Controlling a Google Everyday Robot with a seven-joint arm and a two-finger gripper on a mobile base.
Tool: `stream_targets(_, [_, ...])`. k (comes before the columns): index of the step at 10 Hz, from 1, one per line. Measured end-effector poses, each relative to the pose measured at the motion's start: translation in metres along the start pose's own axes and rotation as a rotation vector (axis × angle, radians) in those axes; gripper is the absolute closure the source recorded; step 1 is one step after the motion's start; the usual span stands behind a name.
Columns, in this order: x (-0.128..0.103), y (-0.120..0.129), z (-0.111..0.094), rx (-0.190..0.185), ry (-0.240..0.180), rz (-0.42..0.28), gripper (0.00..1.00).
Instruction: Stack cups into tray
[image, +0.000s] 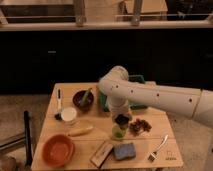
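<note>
The light green cup (118, 132) stands on the wooden table (165, 125) just in front of the arm. My gripper (121, 115) points down from the white arm (150, 95), right above that cup. The dark brown-black cup (122, 119) is at the gripper's tip, directly over the green cup; I cannot tell whether it is held. The dark-green tray (136, 79) lies at the back of the table. The arm hides most of it, leaving only its far rim and left side in view.
A maroon bowl (83, 98) with a utensil stands at back left, with a small white cup (67, 115) near it. An orange bowl (57, 149) is at front left. A yellow object (80, 131), a blue sponge (124, 150), a fork (159, 147) and a reddish-brown clump (140, 125) also lie on the table.
</note>
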Motion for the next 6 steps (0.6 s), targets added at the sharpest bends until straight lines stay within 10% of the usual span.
stream_targets(6, [-0.0113, -0.0114, 0.0085, 0.084, -0.009, 0.031, 1.00])
